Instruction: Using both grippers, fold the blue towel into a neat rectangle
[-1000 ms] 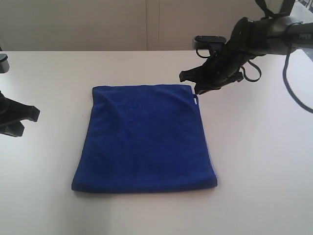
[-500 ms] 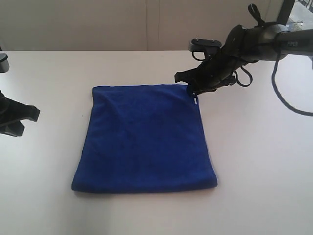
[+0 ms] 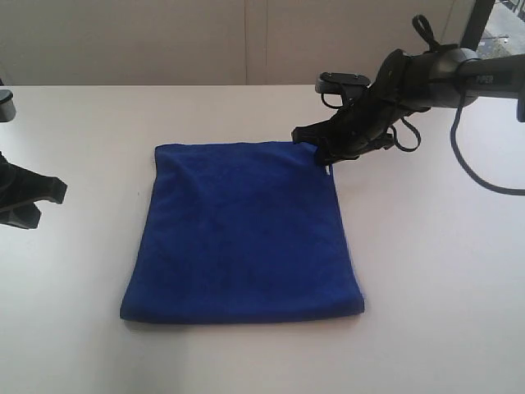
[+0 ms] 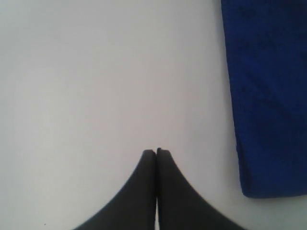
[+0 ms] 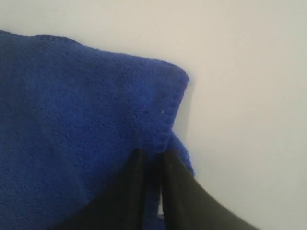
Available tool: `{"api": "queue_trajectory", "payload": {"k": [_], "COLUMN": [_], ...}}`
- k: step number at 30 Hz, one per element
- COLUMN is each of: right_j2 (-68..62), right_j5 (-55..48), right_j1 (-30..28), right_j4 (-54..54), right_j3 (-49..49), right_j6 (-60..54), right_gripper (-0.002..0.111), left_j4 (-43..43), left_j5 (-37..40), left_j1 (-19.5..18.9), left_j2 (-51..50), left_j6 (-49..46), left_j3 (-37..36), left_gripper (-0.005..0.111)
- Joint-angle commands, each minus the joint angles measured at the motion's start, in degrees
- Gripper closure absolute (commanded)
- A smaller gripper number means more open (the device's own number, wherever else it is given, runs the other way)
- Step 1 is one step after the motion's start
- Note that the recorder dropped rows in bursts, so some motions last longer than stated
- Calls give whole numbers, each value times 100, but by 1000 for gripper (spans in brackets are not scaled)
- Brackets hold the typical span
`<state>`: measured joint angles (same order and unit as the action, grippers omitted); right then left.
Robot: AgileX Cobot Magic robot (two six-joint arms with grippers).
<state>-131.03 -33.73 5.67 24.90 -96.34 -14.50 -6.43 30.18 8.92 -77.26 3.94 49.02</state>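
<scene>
The blue towel (image 3: 246, 234) lies flat on the white table (image 3: 426, 271), near the middle, apparently already doubled over. Its long axis seems to run from the far edge toward the camera, though foreshortening makes this uncertain. The right gripper (image 3: 316, 148) sits at the far right corner, just above the small white tag (image 3: 326, 170). In the right wrist view the hem drops between the two black fingers (image 5: 129, 182), which stand almost together with blue cloth in the narrow gap, so the corner reads as pinched. The rest of the cloth spreads away from the fingers toward the near side and toward the left arm. The left gripper (image 4: 156, 153) has its jaws pressed tight together on nothing and hovers over bare table. The towel's side edge is off to one side of it and well apart. The right arm is thus the only one on the cloth, and any fold from here likely means carrying this far corner along the long axis toward the near edge. Compared with a second ago, the right gripper has moved from just outside the corner, by the tag, down and inward onto the hem, and its arm sits lower. The towel's outline and the left gripper are unchanged.
</scene>
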Motion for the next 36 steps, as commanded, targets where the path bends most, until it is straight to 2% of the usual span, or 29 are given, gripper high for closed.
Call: {"api": "queue_trajectory", "payload": {"k": [1, 14, 24, 36], "right_j2": [2, 303, 374, 3], "right_j5": [14, -189, -397, -325], "right_j1": [-54, -67, -67, -67], "right_j4": [14, -190, -1331, -1401], "right_j3": [-41, -41, -41, -41], "right_j6": [-95, -81, 630, 685], "right_gripper": [108, 108, 108, 108], "left_j4": [-25, -25, -25, -25], "left_j5": [57, 57, 57, 57], "left_j1": [-20, -20, -20, -20], "left_j2": [57, 57, 57, 57], "left_j6": [-5, -5, -5, -5], "left_j3": [-59, -59, -59, -59], "left_gripper": [107, 107, 107, 107]}}
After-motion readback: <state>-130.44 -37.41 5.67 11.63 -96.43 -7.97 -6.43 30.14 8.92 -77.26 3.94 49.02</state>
